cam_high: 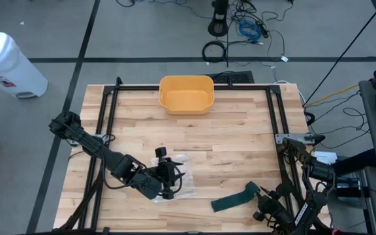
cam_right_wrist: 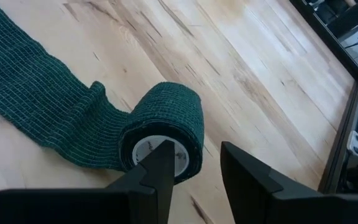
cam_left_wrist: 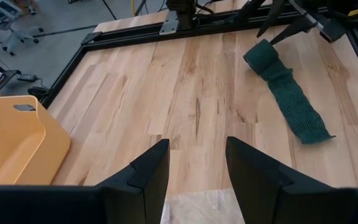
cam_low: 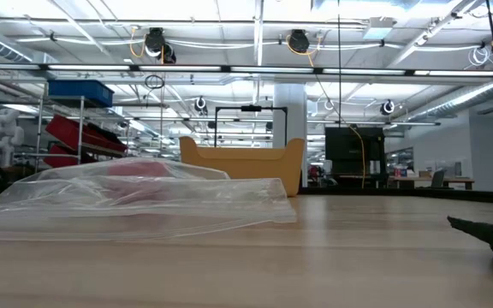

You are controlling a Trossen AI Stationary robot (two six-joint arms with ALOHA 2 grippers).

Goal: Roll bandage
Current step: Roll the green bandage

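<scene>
Bandage (cam_right_wrist: 160, 118) lies partly rolled before right gripper's (cam_right_wrist: 194, 165) parted jaws.

We see a dark green ribbed bandage (cam_right_wrist: 73, 118), a yellow bin (cam_high: 186, 94), and a pale wood-grain table (cam_high: 240, 143).

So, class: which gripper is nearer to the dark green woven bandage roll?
Right. The right gripper is at the dark green woven bandage roll, fingers open just before its core. The left gripper hovers over the clear plastic bag, well away.
</scene>
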